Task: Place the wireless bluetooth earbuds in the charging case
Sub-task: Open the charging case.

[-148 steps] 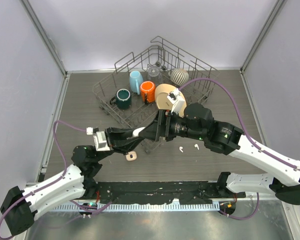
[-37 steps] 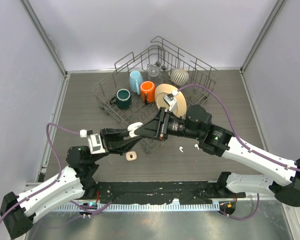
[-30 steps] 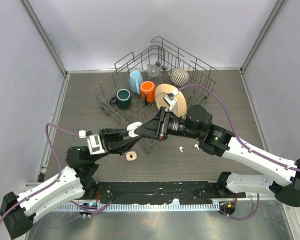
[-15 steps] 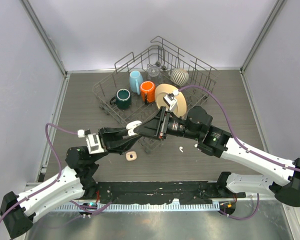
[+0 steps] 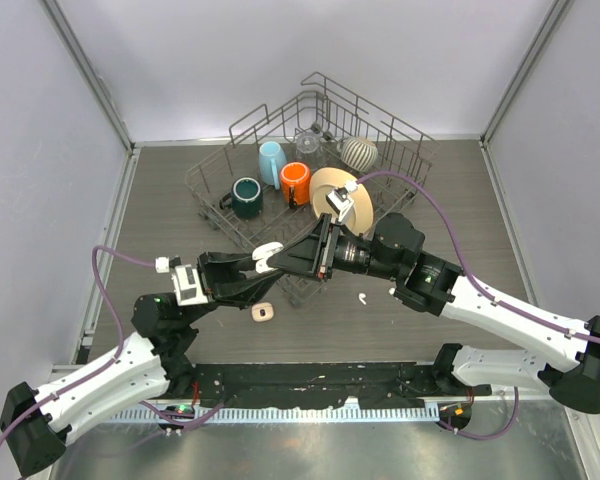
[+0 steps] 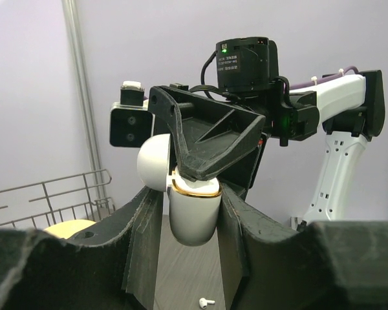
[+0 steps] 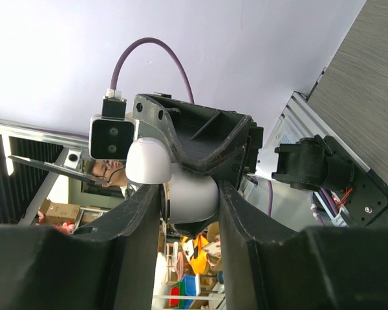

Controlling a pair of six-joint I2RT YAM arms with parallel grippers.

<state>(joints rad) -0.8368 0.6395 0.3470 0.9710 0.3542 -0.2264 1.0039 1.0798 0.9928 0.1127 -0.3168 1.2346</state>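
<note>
Dark table (image 5: 160, 200), dish rack (image 5: 395, 135) at the far side. Your left gripper (image 6: 193, 194) and right gripper (image 7: 189, 194) both pinch the open charging case (image 6: 194, 223) aloft; two earbuds lie on the table to its near right (your right arm is closer).

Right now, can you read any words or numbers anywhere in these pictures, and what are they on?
White sticker on the round black wrist end of the right arm: it has printed lines, but they are too small to read.
Charging case: no writing shows.
Orange mug: no writing shows.
So nothing here can really be read.
</note>
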